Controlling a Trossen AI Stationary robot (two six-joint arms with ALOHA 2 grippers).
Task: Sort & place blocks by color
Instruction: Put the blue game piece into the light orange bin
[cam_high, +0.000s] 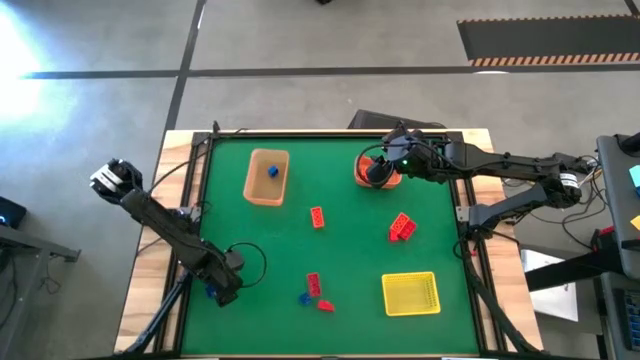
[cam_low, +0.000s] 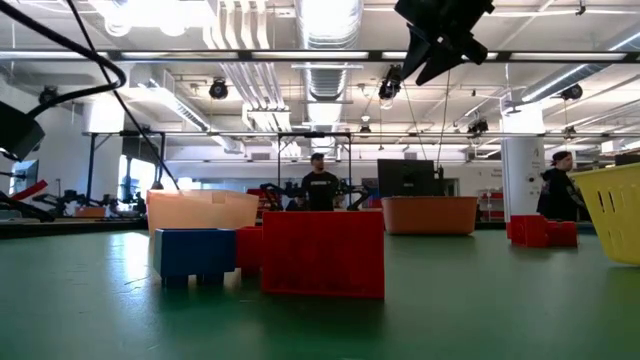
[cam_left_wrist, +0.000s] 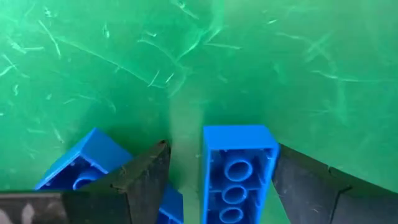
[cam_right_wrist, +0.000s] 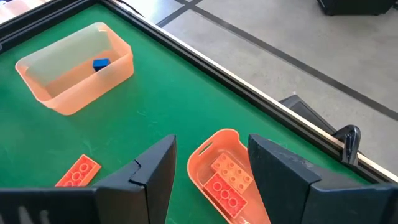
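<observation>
Overhead, tan bin (cam_high: 265, 178) holding one blue block (cam_high: 272, 171), orange bin (cam_right_wrist: 221, 177) holding one orange and one red block, right gripper (cam_right_wrist: 208, 168) spread above.

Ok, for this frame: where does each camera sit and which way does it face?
High: overhead, straight down on the green table, both arms visible.
Low: at tabletop level, facing the room; one arm overhead.
Left wrist: close above the mat; left gripper around a blue block.
Right wrist: right gripper, open, above the orange bin.
Shared: the tan bin shows in the high and right wrist views.
</observation>
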